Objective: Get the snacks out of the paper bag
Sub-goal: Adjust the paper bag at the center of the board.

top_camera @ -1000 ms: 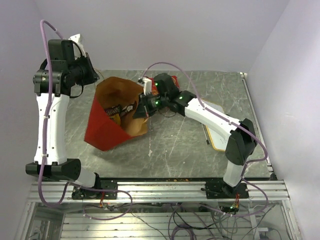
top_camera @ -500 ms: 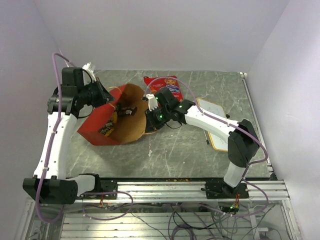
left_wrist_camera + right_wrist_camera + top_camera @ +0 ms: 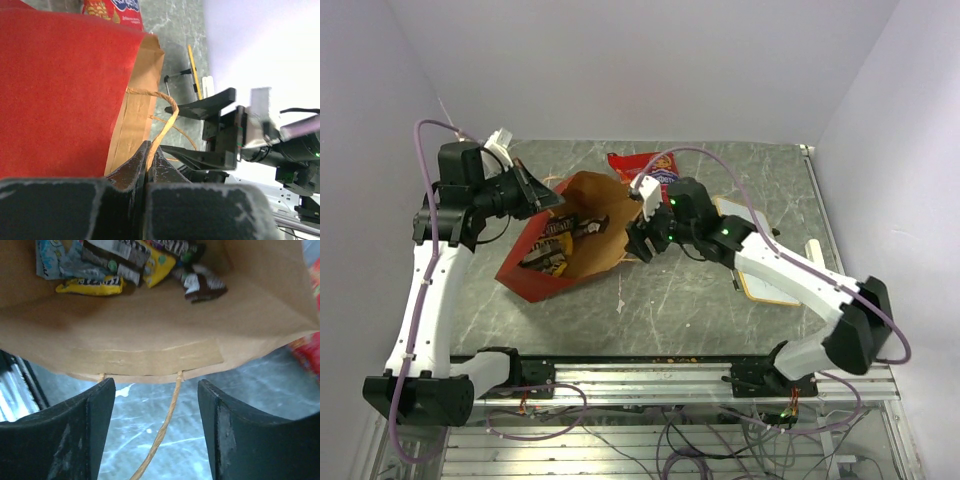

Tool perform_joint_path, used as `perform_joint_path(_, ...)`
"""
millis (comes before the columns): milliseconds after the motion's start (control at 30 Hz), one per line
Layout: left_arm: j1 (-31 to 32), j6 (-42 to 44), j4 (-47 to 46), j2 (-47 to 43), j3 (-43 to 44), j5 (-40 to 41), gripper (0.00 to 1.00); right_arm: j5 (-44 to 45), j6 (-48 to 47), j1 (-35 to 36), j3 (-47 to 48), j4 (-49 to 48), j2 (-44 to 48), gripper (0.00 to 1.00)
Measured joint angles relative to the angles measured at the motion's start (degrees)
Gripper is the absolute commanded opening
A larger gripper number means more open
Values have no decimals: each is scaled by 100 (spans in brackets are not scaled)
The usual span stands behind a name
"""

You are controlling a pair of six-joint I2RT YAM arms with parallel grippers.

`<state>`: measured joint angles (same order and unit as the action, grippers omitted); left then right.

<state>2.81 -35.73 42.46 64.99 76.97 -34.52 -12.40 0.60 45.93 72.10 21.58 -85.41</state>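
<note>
Pinching one string handle point(image 3: 162, 125), my left gripper point(image 3: 147, 160) is closed tight on the paper bag point(image 3: 532, 278), which rests tipped on the worktop point(image 3: 670, 310). My right gripper point(image 3: 157, 430) gapes wide and empty at the bag's mouth. Small wrappers point(image 3: 132, 262) lie inside, and the red packet point(image 3: 642, 165) sits behind the bag.

The small snacks point(image 3: 125, 265) lie in the paper bag point(image 3: 528, 280), the packet point(image 3: 642, 163) behind it.

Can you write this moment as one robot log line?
left gripper: shut on paper bag handle | right gripper: open, empty | small snacks: in bag | red packet: on table
</note>
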Motion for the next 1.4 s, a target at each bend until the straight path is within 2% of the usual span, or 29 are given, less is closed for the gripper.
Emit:
perform_joint_path(133,4,-170,-111,-46,-278,-227,7,-46,-787,4,-680,-758,682,76)
perform_joint_path(200,26,-238,-144,-57,-404,-295,7,-66,-1056,7,-811,-964,796,82)
perform_joint_path(400,68,-455,-254,-76,-507,-269,7,-223,-1008,2,-1460,-1268,964,84)
perform_joint_path(500,68,-529,-282,-70,-249,81,7,-278,-286,-2,-1880,-1364,999,83)
perform_joint_path(567,68,-546,-348,-70,35,424,7,-168,540,-83,-1930,-1322,942,83)
perform_joint_path(800,68,-466,-459,-44,354,1263,7,-540,2717,-949,-660,-868,260,88)
perform_joint_path(900,68,-339,-522,116,426,1307,7,-846,3025,-1300,-468,-903,330,88)
perform_joint_path(1067,68,-170,-844,291,358,737,7,-984,1965,-1298,-262,-911,487,84)
perform_joint_path(1267,157,-501,-1746,63,-621,-396,7,-1674,-741,-916,-433,-1178,621,83)
perform_joint_path(1400,470,-708,-1961,31,-968,-634,7,-1965,-2422,-398,-623,-1320,376,75)
